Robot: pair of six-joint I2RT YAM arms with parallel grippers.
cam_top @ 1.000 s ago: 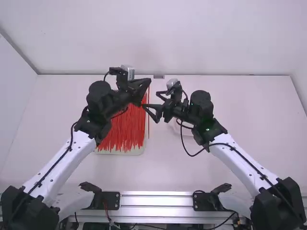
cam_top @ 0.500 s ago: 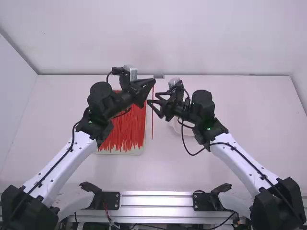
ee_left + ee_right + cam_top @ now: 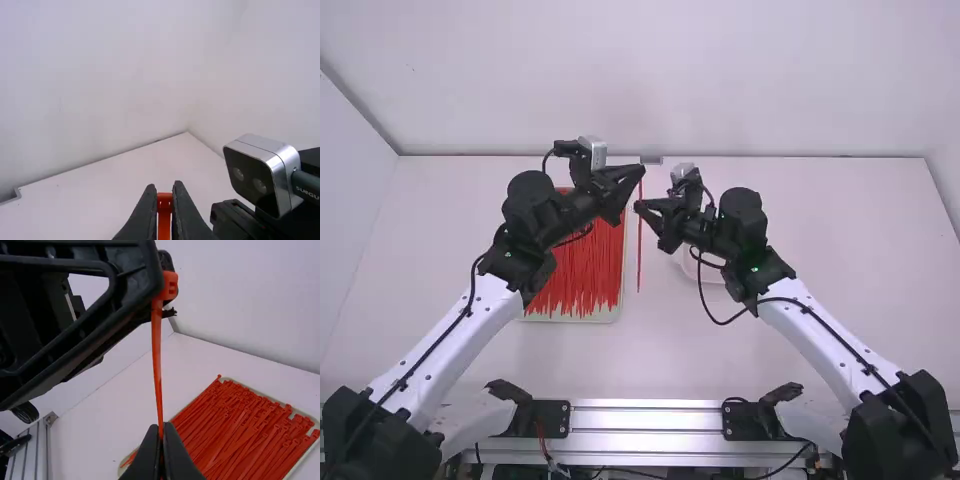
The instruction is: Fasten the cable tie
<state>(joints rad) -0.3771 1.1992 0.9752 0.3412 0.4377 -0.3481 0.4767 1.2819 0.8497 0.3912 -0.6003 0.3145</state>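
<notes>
One orange-red cable tie (image 3: pixel 638 255) hangs upright above the table between the two arms. My left gripper (image 3: pixel 640 172) is shut on its square head (image 3: pixel 170 284), which shows as an orange block between the fingers in the left wrist view (image 3: pixel 163 200). My right gripper (image 3: pixel 640 208) comes in from the right just below and is shut on the strap (image 3: pixel 156 370), its fingers pinched together around it (image 3: pixel 160 432). The strap's free tail dangles below the right gripper.
A cream tray (image 3: pixel 575 317) heaped with several spare red ties (image 3: pixel 240 430) lies under the left arm. The right arm's wrist camera (image 3: pixel 260 175) sits close to the left gripper. A small white object (image 3: pixel 682 262) rests beneath the right arm.
The left gripper rose and shifted right with the tie, which now hangs straight down. The right gripper stayed almost in place and shut on the strap.
</notes>
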